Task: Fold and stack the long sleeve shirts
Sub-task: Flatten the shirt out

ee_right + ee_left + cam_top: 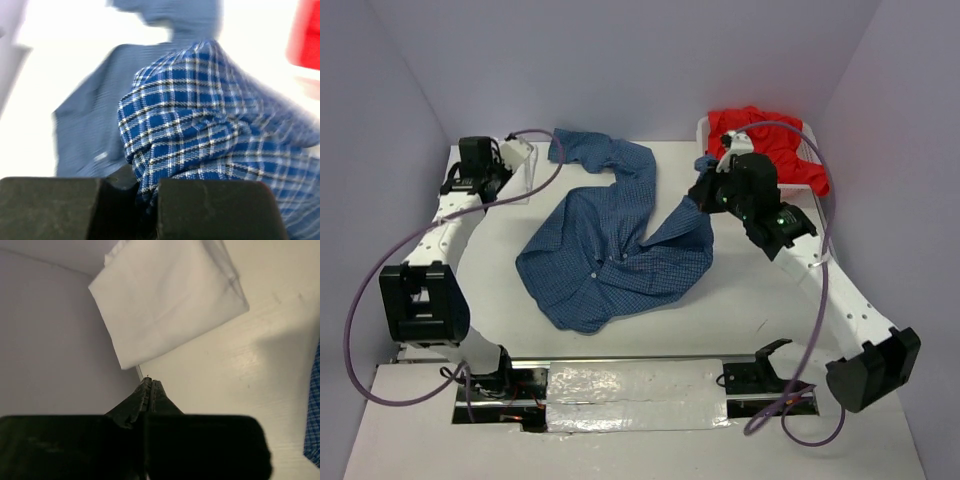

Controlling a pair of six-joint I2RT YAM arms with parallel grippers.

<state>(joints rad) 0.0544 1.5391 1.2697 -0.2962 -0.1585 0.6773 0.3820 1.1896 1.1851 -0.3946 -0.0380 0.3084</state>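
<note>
The blue checked shirt [615, 245] lies spread and crumpled across the middle of the table, one sleeve running to the back. My right gripper [705, 195] is shut on its right edge and lifts that cloth; in the right wrist view the checked cloth [200, 125] bunches over the jaws. A folded white shirt [165, 295] lies at the back left corner. My left gripper [150, 381] is shut and empty, just in front of it; it also shows in the top view [510, 160]. A red shirt [770, 145] lies in the basket at the back right.
A white mesh basket [705, 128] stands at the back right, against the wall. Purple walls close in the table on three sides. A metal strip [630, 395] runs along the near edge between the arm bases.
</note>
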